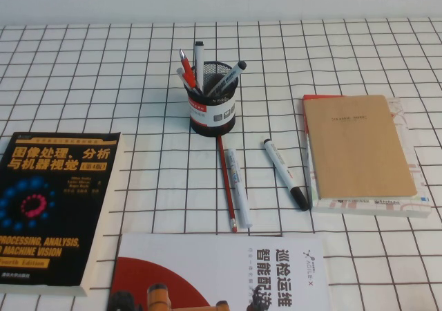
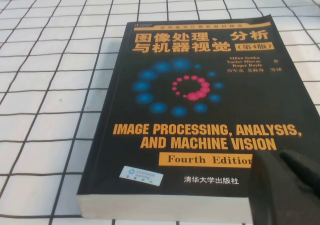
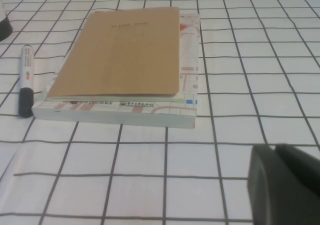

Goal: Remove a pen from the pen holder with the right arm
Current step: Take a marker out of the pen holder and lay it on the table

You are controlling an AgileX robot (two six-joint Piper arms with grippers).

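**Q:** What does the high view show of the task's object?

**A:** The mesh pen holder (image 1: pixel 212 107) stands upright near the middle of the checked table (image 1: pixel 103 83). Several pens stand in it and lean outward against its rim: a red pen (image 1: pixel 184 63), a white marker (image 1: pixel 199 57) and a dark-capped marker (image 1: pixel 231 71). Their ends project above the rim, which leaves them open to a grasp from above.

**Q:** And the items lying flat?

**A:** A red pencil (image 1: pixel 226 180), a pale marker (image 1: pixel 238 186) just beside it, and a black-capped marker (image 1: pixel 284 173) lie on the table in front of the holder. All three are outside it, so by the task wording none is judged the target.

**Q:** Where are the grippers?

**A:** Neither appears in the high view. The right gripper (image 3: pixel 278 155), seen by its own wrist camera, hangs low over bare table on the near side of the brown notebook (image 3: pixel 125 50). That notebook rests on a thicker book (image 3: pixel 120 112). The jaws are pressed together and hold nothing. The left gripper (image 2: pixel 280 160) hangs over the near corner of the black textbook (image 2: pixel 195 110), and whether it is spread or pressed together cannot be told.

**Q:** What stage is this?

**A:** It is judged the outset: no pen is lifted, and the right gripper is well apart from the holder. It would need to spread its jaws and travel past the notebook. The dark-capped marker leans toward the robot's right, clear of the others, and looks the easiest pick.
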